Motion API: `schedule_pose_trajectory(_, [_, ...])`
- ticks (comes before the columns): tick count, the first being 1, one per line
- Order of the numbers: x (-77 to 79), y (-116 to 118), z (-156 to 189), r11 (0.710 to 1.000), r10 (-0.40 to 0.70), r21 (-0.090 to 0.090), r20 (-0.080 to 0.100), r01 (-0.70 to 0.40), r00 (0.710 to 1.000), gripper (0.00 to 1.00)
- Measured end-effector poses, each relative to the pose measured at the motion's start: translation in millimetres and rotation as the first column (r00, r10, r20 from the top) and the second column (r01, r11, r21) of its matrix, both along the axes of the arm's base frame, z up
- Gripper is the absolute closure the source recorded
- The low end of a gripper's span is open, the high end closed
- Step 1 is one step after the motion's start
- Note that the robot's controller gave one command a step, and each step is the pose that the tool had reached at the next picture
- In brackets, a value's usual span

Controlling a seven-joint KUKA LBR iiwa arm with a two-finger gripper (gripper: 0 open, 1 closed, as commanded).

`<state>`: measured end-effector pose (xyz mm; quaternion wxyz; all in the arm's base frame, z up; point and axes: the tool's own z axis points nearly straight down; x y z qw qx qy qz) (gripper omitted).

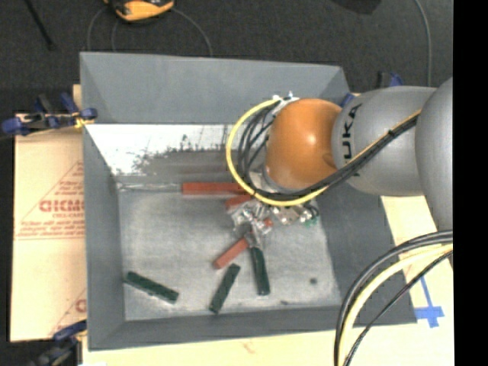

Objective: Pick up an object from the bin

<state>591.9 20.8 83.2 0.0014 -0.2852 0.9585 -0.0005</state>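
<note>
Arm (396, 139) and its orange cover (301, 143) sat highest, reaching in from the right, with yellow and black cables (242, 139) looped round the cover's left side. Below the cover hung the gripper (255, 223), low over the middle of the bin (99, 265) floor, a little toward the back. It was a tangle of metal parts, and whether it was apart or together could not be told; nothing could be seen clamped in it.

Just beneath its tip began the red stick (229, 256), lying slantwise, its upper end at or under the gripper and its lower end pointing to the front left. Contact between them could not be made out. Beside that stick, on its right, lay the upright green stick (261, 273), its top end near the gripper. The slanted green stick (224, 288) lay just in front of the red one's lower end, close to the front wall. These three were bunched near one another.

The left green stick (151, 287) lay alone in the front left corner, well apart from the rest. The floor between it and the bunch was bare, as was the right part of the floor.

Farther back, the red bar (207, 189) lay flat along the foot of the back wall, and the red stub (236, 203) lay just in front of its right end, partly under the cables.
</note>
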Motion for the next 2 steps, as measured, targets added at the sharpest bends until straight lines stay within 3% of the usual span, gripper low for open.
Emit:
schedule_pose_trajectory(1, [0.0,0.2,0.0,1.000,0.000,0.000,0.000,0.000,1.000,1.00])
schedule_pose_trajectory(2, [-14.4,-3.1,150.2,1.000,-0.023,0.000,0.004,0.023,1.000,1.00])
